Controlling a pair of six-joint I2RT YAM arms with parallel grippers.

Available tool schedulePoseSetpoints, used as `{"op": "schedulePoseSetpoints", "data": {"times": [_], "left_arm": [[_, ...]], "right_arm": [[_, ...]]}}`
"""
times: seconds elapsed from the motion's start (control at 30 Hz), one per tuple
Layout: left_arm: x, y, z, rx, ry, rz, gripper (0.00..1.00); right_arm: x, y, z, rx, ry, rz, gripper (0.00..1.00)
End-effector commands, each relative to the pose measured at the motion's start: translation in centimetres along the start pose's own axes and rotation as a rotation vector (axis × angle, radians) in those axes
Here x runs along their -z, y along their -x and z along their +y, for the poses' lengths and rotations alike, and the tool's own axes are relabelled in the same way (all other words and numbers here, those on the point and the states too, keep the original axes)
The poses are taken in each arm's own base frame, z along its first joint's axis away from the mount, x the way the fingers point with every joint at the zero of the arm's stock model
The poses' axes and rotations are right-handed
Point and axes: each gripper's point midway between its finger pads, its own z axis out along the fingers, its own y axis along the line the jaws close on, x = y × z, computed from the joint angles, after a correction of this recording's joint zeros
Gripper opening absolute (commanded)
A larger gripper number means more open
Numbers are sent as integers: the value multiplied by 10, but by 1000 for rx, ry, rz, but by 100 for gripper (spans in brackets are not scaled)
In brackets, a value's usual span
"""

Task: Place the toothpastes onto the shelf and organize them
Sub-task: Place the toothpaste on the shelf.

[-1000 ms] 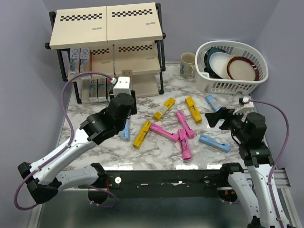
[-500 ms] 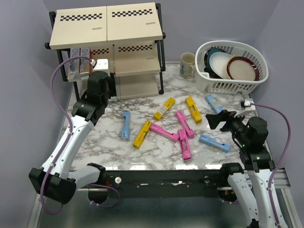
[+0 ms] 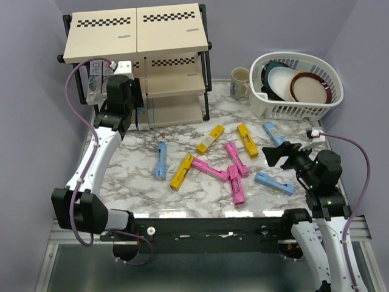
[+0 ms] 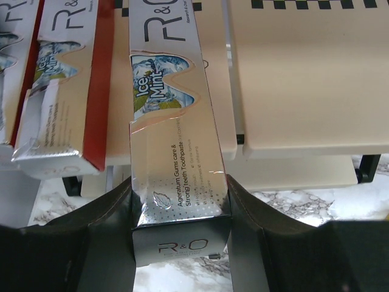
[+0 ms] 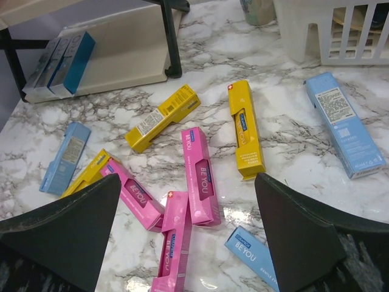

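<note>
White plastic basket [image 3: 285, 111] sits at far right of the marble table [image 3: 140, 194]. Inside it a white plate [image 3: 281, 82], a red-rimmed dish [image 3: 311, 87] and a dark teal piece [image 3: 268, 68] stand on edge and lean. A mug [image 3: 239, 82] stands outside, just beside its left wall. The shelf [image 3: 137, 33] is at far left w/ 3 tiers. Its middle tier holds red-sided silver cartons [image 4: 67, 91] at the left end, long axis going into the shelf, end faces to the front. The lowest tier holds a row of three cartons [image 5: 61, 56], all silver-topped with teal-blue sides, side by side and touching, also lengthwise front to back. The left gripper [image 4: 180, 201] is closed on the near end of the silver carton [image 4: 173, 121], one jaw on each long side. This carton points straight away from the gripper into the middle tier, printed face up, parallel to the red-sided ones and just right of them. Whether it already rests on the board I cannot tell. The right gripper [image 5: 188, 178] is wide open and holds nothing; it hovers over the right part of the table. Nine loose cartons lie flat on the table. The three pink cartons [image 3: 236, 159] meet near the centre, touching: 2 run approx near-to-far, 1 more crosswise. Of the three yellow cartons [image 3: 182, 171], 2 lie diagonal w/ far ends to the right, and the third runs nearly near-to-far. Of the three light blue cartons [image 3: 160, 160], the left one runs near-to-far, while the 2 on the right lie diagonal, 1 of them near the basket.
</note>
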Motion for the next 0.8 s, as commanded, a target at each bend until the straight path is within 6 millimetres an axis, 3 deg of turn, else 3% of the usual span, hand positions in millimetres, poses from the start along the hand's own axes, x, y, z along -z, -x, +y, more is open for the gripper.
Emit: {"op": "schedulePoseSetpoints", "data": {"times": [0.0,0.4,0.53,0.77], "left_arm": [[-12,40,0,4,-17,-116,52],[-32,28,10,-15,12,-84,71],[-26,29,9,-7,3,-89,78],[-8,32,17,33,36,-118,80]], "right_arm": [[-1,-3,5,10,37,-2,100],[-5,-9,7,2,56,25,100],[-5,-10,9,-1,65,31,100],[-5,-10,10,1,75,32,100]]}}
